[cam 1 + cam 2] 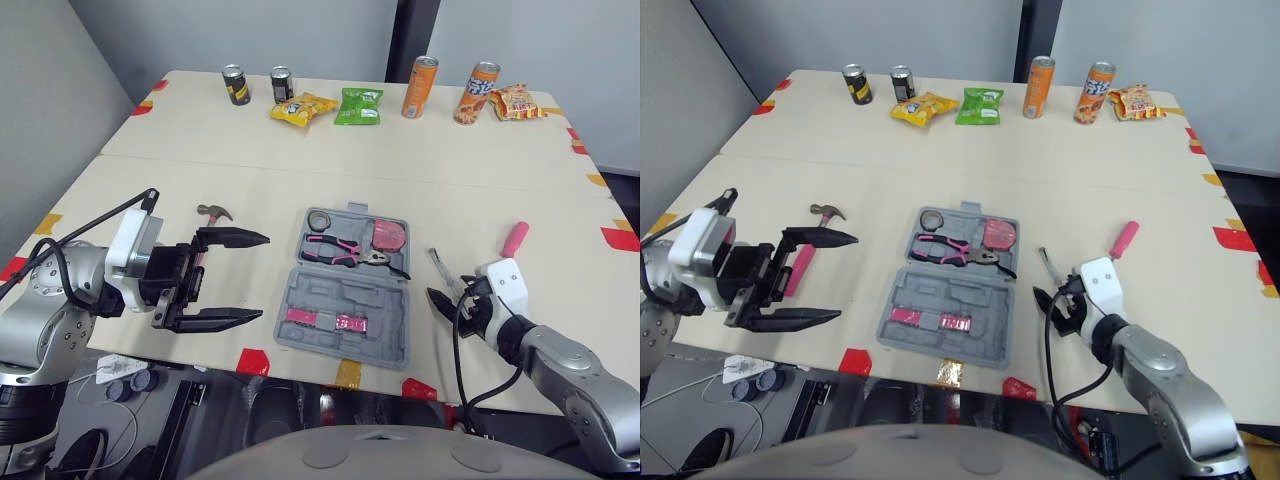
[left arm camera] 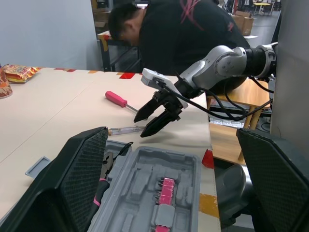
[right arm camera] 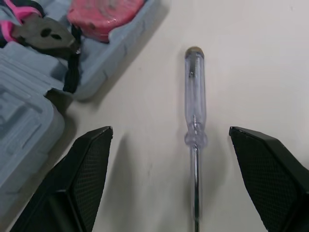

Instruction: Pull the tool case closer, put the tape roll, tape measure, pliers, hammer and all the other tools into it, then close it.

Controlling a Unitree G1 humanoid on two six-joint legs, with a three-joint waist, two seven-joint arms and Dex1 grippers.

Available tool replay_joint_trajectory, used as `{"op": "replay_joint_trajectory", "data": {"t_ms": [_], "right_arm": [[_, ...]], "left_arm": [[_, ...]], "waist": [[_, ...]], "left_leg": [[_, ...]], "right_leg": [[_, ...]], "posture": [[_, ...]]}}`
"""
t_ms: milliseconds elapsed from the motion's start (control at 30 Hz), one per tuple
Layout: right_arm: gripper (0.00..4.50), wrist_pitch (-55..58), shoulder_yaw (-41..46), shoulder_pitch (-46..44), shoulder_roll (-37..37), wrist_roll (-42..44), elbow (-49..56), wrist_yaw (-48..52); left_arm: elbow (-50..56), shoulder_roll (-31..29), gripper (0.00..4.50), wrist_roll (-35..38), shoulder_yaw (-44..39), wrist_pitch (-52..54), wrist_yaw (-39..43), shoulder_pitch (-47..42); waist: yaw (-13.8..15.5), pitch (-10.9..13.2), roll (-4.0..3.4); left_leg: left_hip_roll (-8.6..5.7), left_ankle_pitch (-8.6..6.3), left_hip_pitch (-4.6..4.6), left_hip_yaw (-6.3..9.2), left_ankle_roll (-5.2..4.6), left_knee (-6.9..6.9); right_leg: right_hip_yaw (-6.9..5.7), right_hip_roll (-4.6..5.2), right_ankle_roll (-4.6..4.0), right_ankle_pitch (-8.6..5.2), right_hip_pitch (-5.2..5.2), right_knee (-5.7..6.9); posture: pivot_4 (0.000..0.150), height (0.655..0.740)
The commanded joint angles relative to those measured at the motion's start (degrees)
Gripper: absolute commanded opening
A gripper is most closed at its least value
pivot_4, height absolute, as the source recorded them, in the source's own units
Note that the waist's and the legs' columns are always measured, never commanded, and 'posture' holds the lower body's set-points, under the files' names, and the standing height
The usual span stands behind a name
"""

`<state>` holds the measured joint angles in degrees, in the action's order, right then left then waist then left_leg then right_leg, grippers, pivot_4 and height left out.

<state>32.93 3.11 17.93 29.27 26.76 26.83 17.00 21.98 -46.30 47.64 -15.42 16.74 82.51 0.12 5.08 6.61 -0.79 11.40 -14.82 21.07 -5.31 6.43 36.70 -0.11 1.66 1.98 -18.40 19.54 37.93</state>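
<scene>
The grey tool case (image 1: 300,300) lies open near the table's front edge. It holds the tape roll (image 1: 320,219), pink pliers (image 1: 338,250), red tape measure (image 1: 389,235) and pink bits (image 1: 325,320). A pink-handled hammer (image 1: 207,232) lies left of the case, partly behind my left gripper (image 1: 228,278), which is open and empty above the table. My right gripper (image 3: 170,129) is open right of the case, straddling a clear-handled screwdriver (image 3: 195,111) that lies on the table. A pink-handled screwdriver (image 1: 514,240) lies farther right.
Cans (image 1: 235,85) and snack bags (image 1: 357,105) line the table's far edge. Red and yellow tape marks (image 1: 253,361) dot the table edges. A person (image 2: 183,29) in black bends over beyond the table's right side.
</scene>
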Motion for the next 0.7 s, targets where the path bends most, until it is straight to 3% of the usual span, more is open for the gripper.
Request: {"op": "replay_joint_trajectory", "data": {"t_ms": [33,167,267,567,600,700], "right_arm": [[4.08,-3.35,0.36,-0.82,-1.17,-1.48,-2.16,1.91],[4.08,-6.01,0.76,-1.58,-3.9,-2.57,-6.45,2.99],[3.29,-7.44,0.68,-1.87,-5.36,-3.71,-8.23,3.43],[0.24,-10.39,0.49,-1.07,-7.0,-7.3,-9.31,3.37],[0.03,-10.68,0.67,-1.19,-7.01,-7.49,-9.11,3.46],[0.02,-11.29,0.86,-1.25,-6.01,-8.59,-8.37,4.29]], "left_arm": [[-0.18,-0.66,4.5,0.9,-1.54,-0.12,0.37,-0.72],[-0.31,-0.69,4.5,0.8,-1.7,-0.21,0.41,-0.73],[-0.33,-0.76,4.5,0.75,-1.83,-0.29,0.42,-0.7],[-1.06,-1.01,4.5,0.49,-2.09,-0.46,0.72,-0.8],[-1.18,-1.0,4.5,0.42,-2.09,-0.56,0.82,-0.8],[-1.53,-1.08,4.5,0.05,-2.09,-1.13,1.34,-0.72]], "waist": [[0.01,-0.01,0.01],[-0.16,-0.02,0.01],[-0.44,-0.05,0.04],[-0.74,-0.11,0.06],[-0.76,-0.11,0.06],[-0.79,-0.11,0.06]], "left_leg": [[-0.01,0.0,0.0,0.0,-0.01,0.0],[0.0,0.01,-0.01,0.0,-0.01,0.0],[0.0,0.01,-0.01,0.0,-0.02,0.0],[0.0,0.02,-0.04,0.04,-0.03,0.0],[0.0,0.02,-0.04,0.04,-0.03,0.0],[0.0,0.02,-0.04,0.04,-0.03,0.0]], "right_leg": [[0.0,0.01,0.0,0.0,0.0,0.0],[0.0,0.0,-0.01,-0.01,-0.01,0.01],[0.0,0.01,-0.02,-0.01,-0.02,0.02],[-0.02,0.0,-0.03,-0.01,-0.07,0.02],[-0.03,0.0,-0.03,-0.01,-0.07,0.02],[-0.03,0.0,-0.03,-0.01,-0.07,0.02]], "posture": [[0.15,0.74],[0.15,0.74],[0.15,0.74],[0.15,0.74],[0.15,0.74],[0.15,0.74]]}}
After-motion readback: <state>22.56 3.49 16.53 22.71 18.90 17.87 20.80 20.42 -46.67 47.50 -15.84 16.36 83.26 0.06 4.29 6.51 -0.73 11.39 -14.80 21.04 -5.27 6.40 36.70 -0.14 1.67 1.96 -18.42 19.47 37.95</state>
